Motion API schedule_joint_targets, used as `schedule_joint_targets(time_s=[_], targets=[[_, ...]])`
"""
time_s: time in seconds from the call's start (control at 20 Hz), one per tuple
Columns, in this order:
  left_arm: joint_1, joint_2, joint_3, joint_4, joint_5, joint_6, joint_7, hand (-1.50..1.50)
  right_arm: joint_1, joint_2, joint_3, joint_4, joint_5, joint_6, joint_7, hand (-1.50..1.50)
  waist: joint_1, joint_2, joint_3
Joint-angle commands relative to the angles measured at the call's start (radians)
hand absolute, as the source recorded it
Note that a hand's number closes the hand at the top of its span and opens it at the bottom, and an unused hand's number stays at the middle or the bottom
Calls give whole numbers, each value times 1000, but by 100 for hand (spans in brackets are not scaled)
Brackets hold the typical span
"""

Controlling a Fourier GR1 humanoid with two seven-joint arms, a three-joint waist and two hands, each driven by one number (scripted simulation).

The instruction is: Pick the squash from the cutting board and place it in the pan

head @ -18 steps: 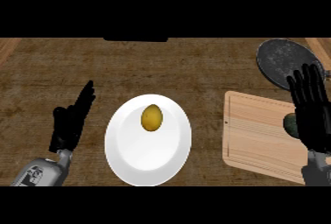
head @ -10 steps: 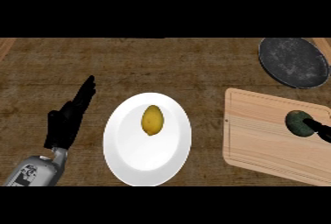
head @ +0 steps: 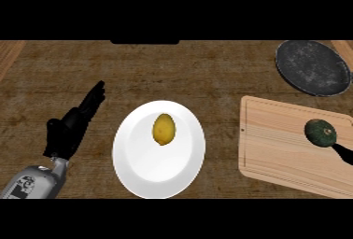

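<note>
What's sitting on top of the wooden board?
A dark green squash sits on the cutting board. A black fingertip of the right hand pokes in beside it; the rest is out of view.

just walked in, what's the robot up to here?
It is going for the dark green round squash, which lies on the light wooden cutting board. Only a black fingertip of the right hand shows at the view's right edge, right beside the squash; no grasp is visible. The dark round pan sits beyond the board, with nothing in it. The left hand rests open at the left, beside a white plate carrying a yellow lemon.
</note>
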Motion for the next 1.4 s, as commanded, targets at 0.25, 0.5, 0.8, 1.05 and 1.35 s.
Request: schedule_joint_targets(time_s=[0.25,0.5,0.8,1.05,1.35], targets=[[29,10,19,-7,-1,-45,-11,0,-73,-266,147,-74,87,311,469,-150,10,-4,-1],[-3,-17,0,-27,-1,-46,15,0,-220,-348,198,-30,-36,651,649,-150,38,2,0],[-19,9,32,-38,10,-76,42,0,-429,-316,226,54,-186,914,857,-150,43,1,1],[14,-21,24,-39,-18,-64,50,0,-549,-265,270,131,-195,951,945,-150,24,-3,1],[5,-45,64,40,-23,-81,-3,0,-556,-168,366,210,-88,863,929,-150,8,-2,1]])
